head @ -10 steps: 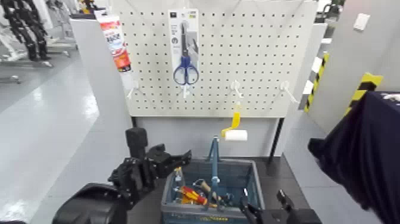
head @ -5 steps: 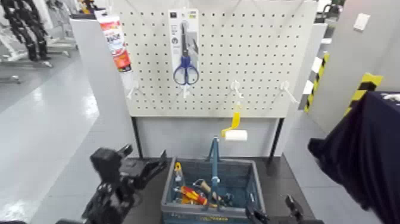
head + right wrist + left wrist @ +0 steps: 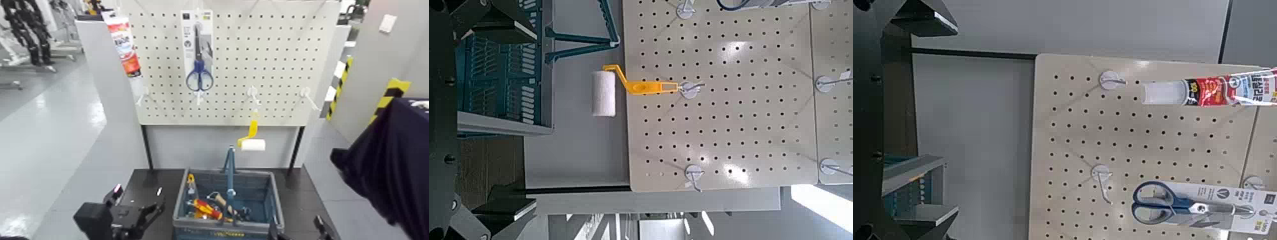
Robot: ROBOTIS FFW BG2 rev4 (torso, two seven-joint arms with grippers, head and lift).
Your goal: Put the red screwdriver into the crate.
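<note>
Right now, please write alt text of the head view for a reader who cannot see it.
The red screwdriver lies inside the crate among other tools. The left hand is low beside the crate, empty. Behind, scissors and a paint roller hang on a pegboard.

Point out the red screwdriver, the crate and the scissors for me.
red screwdriver (image 3: 205, 208), head view, on its red handle.
crate (image 3: 278, 203), head view, on its right wall.
scissors (image 3: 199, 78), head view, on the blue handles.

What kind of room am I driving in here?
Probably a workshop or robotics lab: a pegboard hung with scissors and a paint roller, a crate of hand tools, and hazard-striped corner guards.
</note>
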